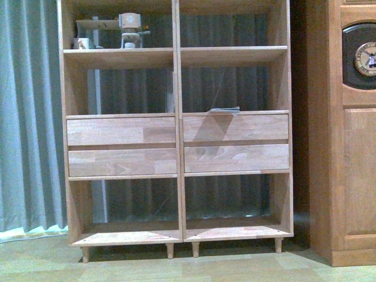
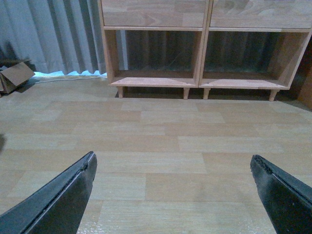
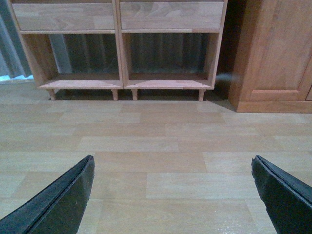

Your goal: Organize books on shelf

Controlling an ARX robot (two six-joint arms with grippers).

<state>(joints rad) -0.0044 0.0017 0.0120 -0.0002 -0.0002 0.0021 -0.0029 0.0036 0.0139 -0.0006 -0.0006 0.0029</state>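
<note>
A grey curtain [image 1: 26,117] is hanging at the far left, a cardboard box [image 2: 14,77] lying on the floor [image 2: 156,136] before it. The left gripper [image 2: 171,160] is being held wide open over the bare floor, nothing being gripped, with the shelf [image 1: 178,147] standing well apart ahead of it. In the shelf's upper left compartment small pale objects [image 1: 130,29] are being kept, too blurred to be named. On the ledge above the right-hand drawers [image 1: 235,127] a thin, flat grey-blue thing [image 1: 225,110] is lying; whether it is a book cannot be told. The right gripper [image 3: 171,160] is likewise being held wide open and empty, well apart from the shelf. At the far right a darker cabinet [image 1: 346,176] is standing beside the shelf; its clock [image 1: 365,59] markings are too small to be read.
</note>
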